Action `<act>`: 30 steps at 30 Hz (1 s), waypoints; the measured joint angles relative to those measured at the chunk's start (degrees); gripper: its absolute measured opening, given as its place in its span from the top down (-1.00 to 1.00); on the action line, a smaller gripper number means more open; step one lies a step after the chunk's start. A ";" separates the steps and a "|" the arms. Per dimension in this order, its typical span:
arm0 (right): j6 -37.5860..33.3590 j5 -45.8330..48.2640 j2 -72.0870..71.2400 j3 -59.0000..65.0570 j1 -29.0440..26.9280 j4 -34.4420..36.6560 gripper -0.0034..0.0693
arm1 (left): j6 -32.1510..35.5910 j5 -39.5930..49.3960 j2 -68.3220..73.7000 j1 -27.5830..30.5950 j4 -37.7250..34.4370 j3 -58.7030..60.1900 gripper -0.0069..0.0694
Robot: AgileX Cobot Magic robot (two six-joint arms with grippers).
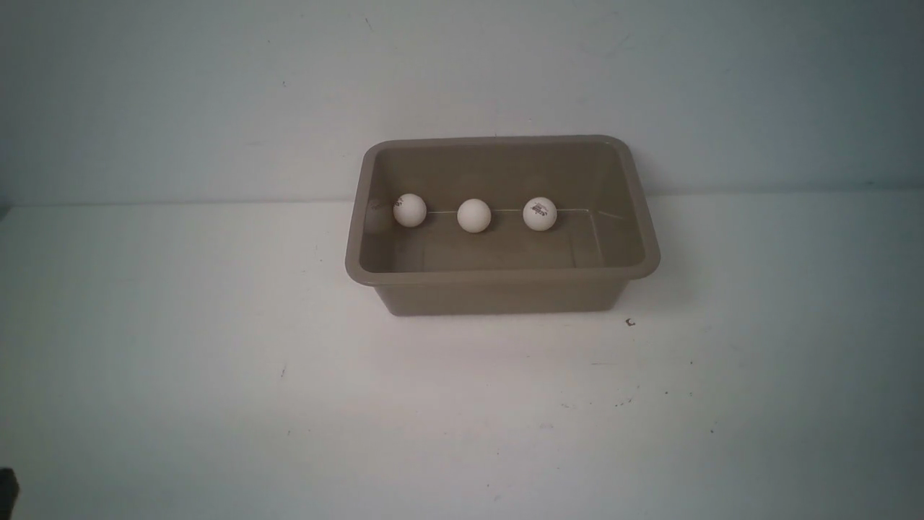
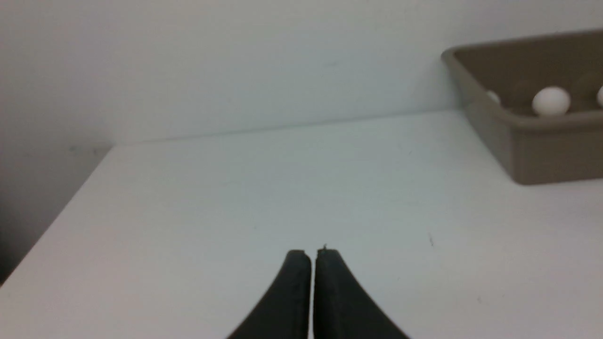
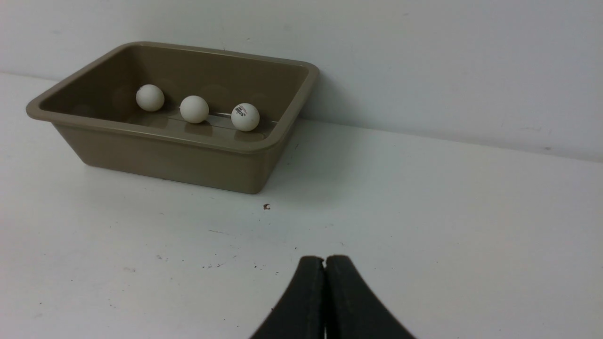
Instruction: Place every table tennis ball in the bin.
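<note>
In the front view, three white balls are seen in a row inside the bin, which sits just above the centre of the frame against the back wall. Going left to right, the left ball lies close to the bin's left wall, the middle ball near the centre, and the right ball — marked with a small dark logo — a little right of centre. All three are settled along the far edge of the floor, probably because they rolled there once dropped. No ball is seen on the table outside the bin, so the task is judged complete.

The left gripper, at the bottom centre of its wrist view, is closed with its fingers pressed together and nothing is held. The right gripper is likewise closed and empty — both are raised over bare table, well apart from the bin, presumably because no further pick is needed.
</note>
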 joint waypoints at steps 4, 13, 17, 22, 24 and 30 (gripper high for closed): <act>0.00 0.00 0.00 0.00 0.00 0.00 0.95 | -1.39 -3.42 0.00 2.38 0.02 2.84 0.83; 0.00 0.00 0.00 0.00 0.00 0.00 0.95 | -1.45 -5.53 0.00 2.84 1.84 3.10 0.83; 0.00 0.00 0.00 0.00 0.00 0.00 0.95 | -1.87 -1.45 0.00 2.84 3.28 3.10 0.83; 0.00 0.00 0.00 0.00 0.00 0.00 0.95 | -2.86 3.93 0.00 2.84 3.54 3.10 0.83; 0.00 0.00 0.00 0.00 0.00 0.00 0.95 | -2.86 4.06 0.00 2.84 3.30 3.10 0.83; 0.00 0.00 0.00 0.00 0.00 0.00 0.95 | -2.88 4.33 0.00 2.84 1.37 3.10 0.83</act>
